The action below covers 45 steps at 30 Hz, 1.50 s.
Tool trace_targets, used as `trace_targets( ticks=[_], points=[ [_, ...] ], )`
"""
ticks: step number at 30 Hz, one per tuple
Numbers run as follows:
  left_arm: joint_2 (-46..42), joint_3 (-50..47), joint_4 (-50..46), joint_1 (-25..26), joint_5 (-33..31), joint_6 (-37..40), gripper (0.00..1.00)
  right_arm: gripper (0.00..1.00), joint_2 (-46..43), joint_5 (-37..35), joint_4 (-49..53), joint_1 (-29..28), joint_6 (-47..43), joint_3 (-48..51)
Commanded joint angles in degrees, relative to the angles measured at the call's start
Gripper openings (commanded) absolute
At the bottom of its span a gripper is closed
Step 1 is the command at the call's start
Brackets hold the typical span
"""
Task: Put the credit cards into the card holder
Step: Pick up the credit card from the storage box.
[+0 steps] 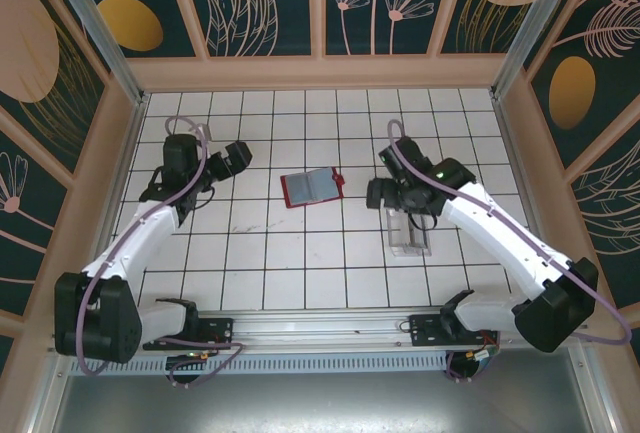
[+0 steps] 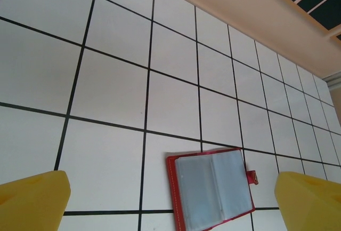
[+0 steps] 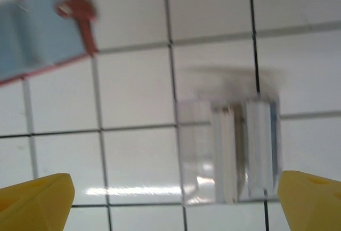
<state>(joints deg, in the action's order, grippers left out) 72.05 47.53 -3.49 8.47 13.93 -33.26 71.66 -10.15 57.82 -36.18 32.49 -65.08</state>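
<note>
Worktop: card holder was laid open
Claws: left claw, right claw were spread wide, empty
Risk: thin credit cards might be dropped

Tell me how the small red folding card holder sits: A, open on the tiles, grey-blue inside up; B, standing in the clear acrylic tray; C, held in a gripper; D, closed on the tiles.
A: the red card holder lies spread open on the white tiled table, grey-blue pockets facing up, nothing gripping it.
</note>
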Motion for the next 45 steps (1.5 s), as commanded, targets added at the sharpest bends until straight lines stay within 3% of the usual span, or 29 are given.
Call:
trace_targets(
  ticks=[1,2,3,4,5,9,15,27,39,42,45],
  points=[
    [2.16,1.87,-3.64,0.06,3.34,-0.29,0.99,0.99,-2.57,0.49,3.47,2.12,5.40,5.98],
    [2.24,1.07,-1.83,0.05,4.00,-1.32,0.98,0.93,-3.15,0.45,2.14,3.08,5.74,7.95],
    [2.36,0.14,-0.47,0.01,4.00,-2.23,0.98,0.79,-3.33,1.00,0.79,3.79,5.59,9.66],
    [2.47,-0.50,0.23,0.05,3.84,-2.63,0.99,0.71,-3.20,1.22,0.03,4.28,5.69,10.93],
    [2.63,-1.13,0.85,0.06,3.82,-2.86,0.99,0.68,-2.96,0.59,-0.28,4.32,6.15,11.83],
    [2.04,-2.30,2.38,0.03,4.97,-3.13,0.98,0.68,-2.81,-2.19,-3.38,4.46,6.19,13.31],
    [-2.19,-3.73,2.79,0.01,1.90,-2.08,0.99,0.69,0.44,0.59,-9.52,3.55,3.76,15.43],
    [-6.91,-4.84,2.58,0.06,-1.28,-0.27,0.98,0.65,2.02,-12.08,-5.79,2.59,7.00,17.27],
    [-6.41,-5.08,2.53,0.04,0.02,0.03,0.98,0.55,-1.52,-15.88,-4.60,0.37,9.64,16.30],
    [-6.02,-4.99,2.52,0.06,0.82,0.03,0.98,0.50,-1.87,-15.70,-4.87,0.46,8.77,16.12],
    [-6.03,-4.90,2.52,0.03,0.94,0.12,0.98,0.38,-1.32,-13.96,-6.37,0.68,7.12,16.31]
  ],
)
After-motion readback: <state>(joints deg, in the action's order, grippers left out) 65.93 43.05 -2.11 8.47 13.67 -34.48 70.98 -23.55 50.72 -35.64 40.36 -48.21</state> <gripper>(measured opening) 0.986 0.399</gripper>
